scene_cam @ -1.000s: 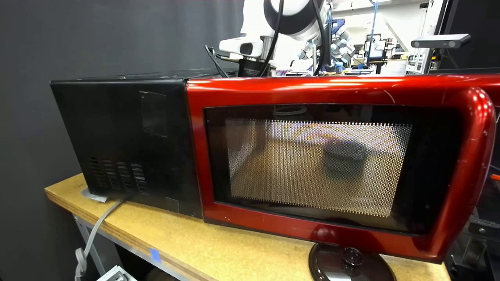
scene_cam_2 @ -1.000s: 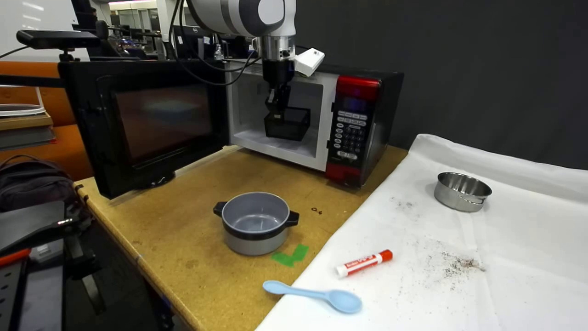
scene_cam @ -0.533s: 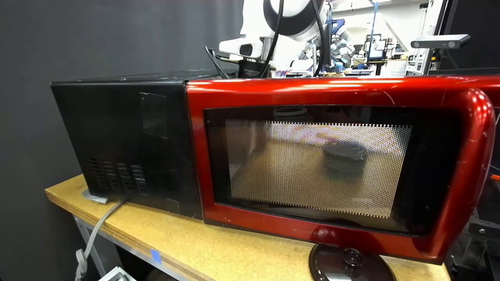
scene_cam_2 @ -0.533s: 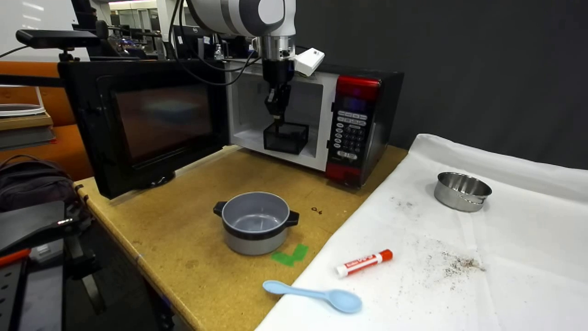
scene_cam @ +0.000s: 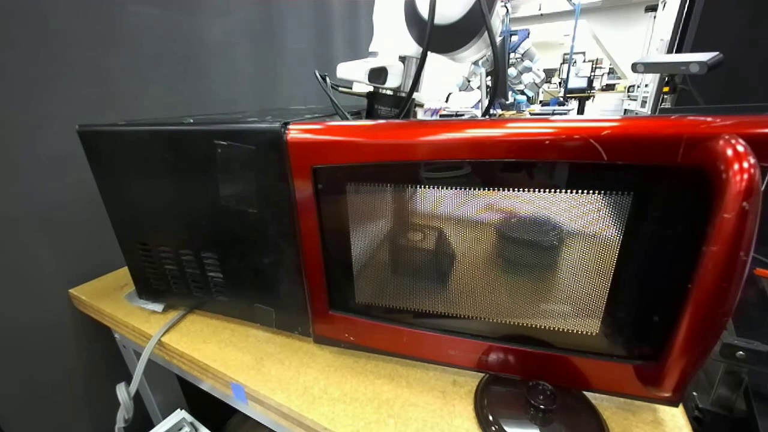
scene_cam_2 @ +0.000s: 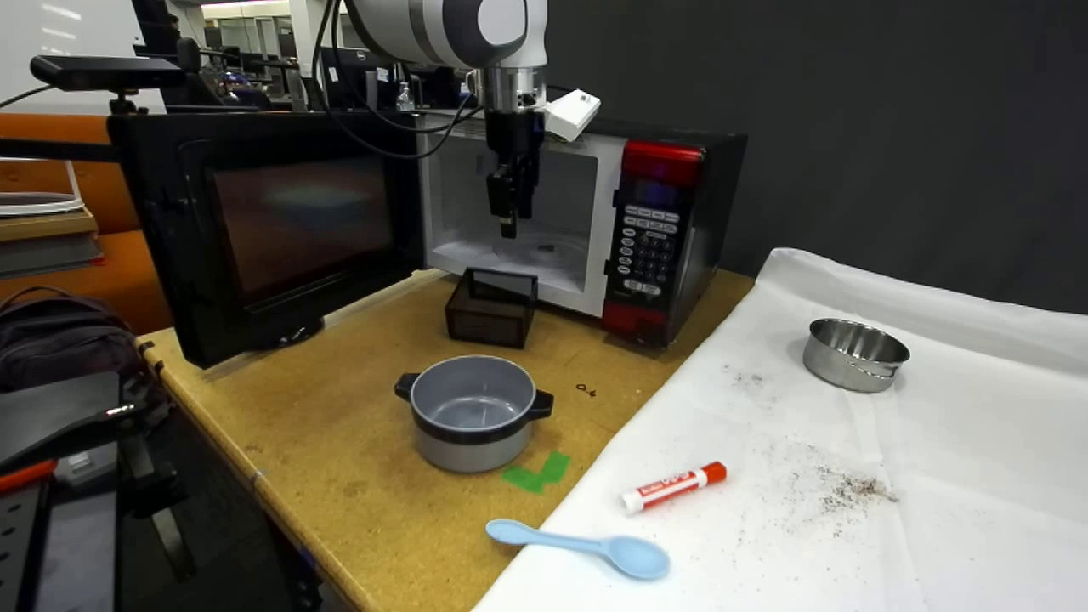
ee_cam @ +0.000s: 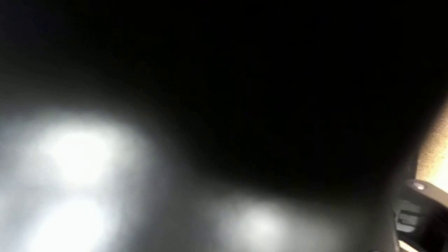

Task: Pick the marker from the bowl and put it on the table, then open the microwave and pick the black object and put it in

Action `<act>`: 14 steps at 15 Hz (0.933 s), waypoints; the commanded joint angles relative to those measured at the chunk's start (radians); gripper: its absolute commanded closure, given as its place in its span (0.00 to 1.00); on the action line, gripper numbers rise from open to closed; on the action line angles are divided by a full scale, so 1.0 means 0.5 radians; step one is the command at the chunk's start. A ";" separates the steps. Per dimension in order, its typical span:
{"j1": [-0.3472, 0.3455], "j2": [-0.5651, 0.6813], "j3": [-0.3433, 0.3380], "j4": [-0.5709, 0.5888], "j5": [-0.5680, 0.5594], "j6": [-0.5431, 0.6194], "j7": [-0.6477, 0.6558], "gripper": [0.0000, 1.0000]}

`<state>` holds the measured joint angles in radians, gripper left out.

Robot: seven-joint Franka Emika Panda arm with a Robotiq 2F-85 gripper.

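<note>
Black box (scene_cam_2: pixel 488 320) just dropped onto the table (scene_cam_2: pixel 340 399) below your gripper (scene_cam_2: pixel 518 223), which is spread now. Missed the microwave (scene_cam_2: pixel 607 221), so you'll probably have to regrab.

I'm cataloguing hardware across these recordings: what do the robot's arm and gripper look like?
The arm is white and rounded, with dark grey bands. Below comes a silver metal collar, then a black gripper with narrow fingers. Pale print beneath the collar is too small to read. A white box juts out beside the collar, and black cables loop along the arm.
</note>
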<state>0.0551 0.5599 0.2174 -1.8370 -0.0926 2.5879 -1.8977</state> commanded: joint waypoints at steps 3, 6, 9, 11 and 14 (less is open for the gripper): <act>0.010 0.076 0.010 0.102 -0.012 -0.032 0.047 0.04; 0.016 0.085 0.005 0.110 -0.067 -0.041 0.092 0.00; 0.016 0.067 -0.001 0.130 -0.132 -0.215 0.051 0.00; 0.031 0.061 -0.020 0.163 -0.176 -0.336 0.057 0.00; -0.045 -0.031 -0.012 0.086 -0.149 -0.421 -0.024 0.00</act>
<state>0.0638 0.5707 0.2127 -1.7773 -0.1861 2.4210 -1.8563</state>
